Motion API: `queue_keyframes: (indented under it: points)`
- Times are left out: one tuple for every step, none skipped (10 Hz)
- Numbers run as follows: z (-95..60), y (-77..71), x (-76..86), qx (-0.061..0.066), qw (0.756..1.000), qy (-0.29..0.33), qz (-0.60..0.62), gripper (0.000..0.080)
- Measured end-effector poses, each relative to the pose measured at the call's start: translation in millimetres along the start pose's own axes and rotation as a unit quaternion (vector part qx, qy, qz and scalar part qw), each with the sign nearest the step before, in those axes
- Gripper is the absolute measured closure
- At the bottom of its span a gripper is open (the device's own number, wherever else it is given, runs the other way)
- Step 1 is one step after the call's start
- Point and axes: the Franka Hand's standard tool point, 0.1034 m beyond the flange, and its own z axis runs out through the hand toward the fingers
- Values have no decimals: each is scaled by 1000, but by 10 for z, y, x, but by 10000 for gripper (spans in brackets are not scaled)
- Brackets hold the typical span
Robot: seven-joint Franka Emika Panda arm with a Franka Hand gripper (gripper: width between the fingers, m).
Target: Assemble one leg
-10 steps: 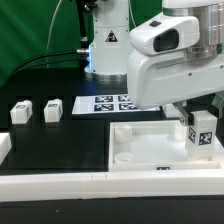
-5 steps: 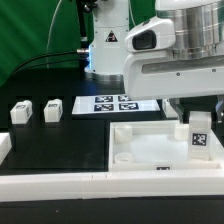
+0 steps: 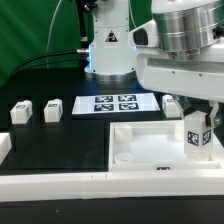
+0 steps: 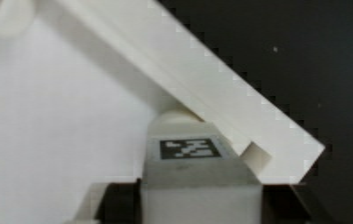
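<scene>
gripper [image 3: 198,128]: clamping tight on the leg [image 3: 197,134], lower right of the exterior view
tray [image 3: 140,150]: sitting under it, leg standing in its right corner
spare legs [image 3: 36,110]: chilling at left

The leg [image 3: 197,136] stands upright at the tray's [image 3: 135,150] corner on the exterior view's right.

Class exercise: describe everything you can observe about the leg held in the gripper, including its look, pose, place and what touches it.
The leg is a small, stubby white post, matte and plastic-looking, with a square black-and-white marker tag on its face. It stands upright, clamped from above by the gripper, whose dark fingers press its two sides in the wrist view. It sits over the corner of the white tray on the exterior view's right, near the raised rim. Whether its base is seated in a socket cannot be seen.
</scene>
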Motion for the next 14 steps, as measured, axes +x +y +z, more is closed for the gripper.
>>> queue_keyframes:
  points:
    - [9,-16,-13,9,999,2,53,505]
    - [16,-32,-43,13,993,-1,120,505]
    - [16,-32,-39,15,988,-5,156,505]
    - [18,-37,-42,18,982,-9,188,505]
    - [18,-43,-37,20,976,-11,216,505]
    - [18,-43,-37,20,979,-11,203,505]
    - [21,-44,-43,20,980,-11,195,505]
    - [22,-44,-44,20,984,-11,176,323]
    - [23,-46,-49,20,984,-11,175,206]
    - [24,-45,-49,21,990,-11,141,167]
    - [26,-44,-48,21,996,-9,87,167]
    - [29,-41,-46,21,999,-8,45,153]
    - [38,-21,-38,12,1000,-8,-27,153]
    - [31,-15,-22,4,994,-5,-108,150]
